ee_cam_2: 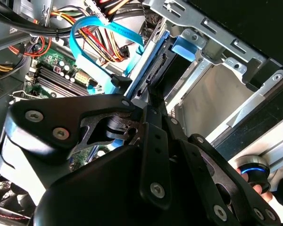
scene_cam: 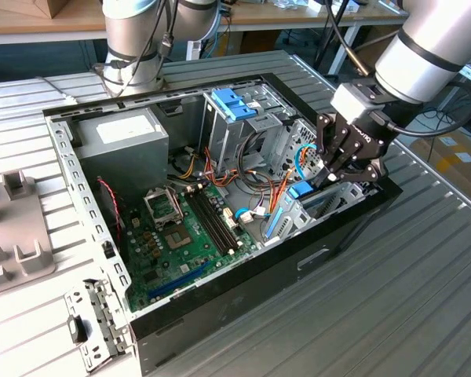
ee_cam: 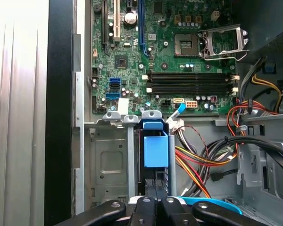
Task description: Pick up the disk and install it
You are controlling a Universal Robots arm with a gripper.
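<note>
Open computer case [scene_cam: 220, 302] on slatted metal table [scene_cam: 424, 314]; green motherboard [scene_cam: 184, 243], grey power supply [scene_cam: 122, 145] inside.

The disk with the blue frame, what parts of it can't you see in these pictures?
- The disk: in the first wrist view its near end is covered by the gripper; its flat metal sides are sunk in the metal bay.
- In the second wrist view the disk shows edge-on; the black gripper body covers its lower part.
- In the exterior view the disk is partly covered by the gripper; whether it is fully seated cannot be told.
</note>
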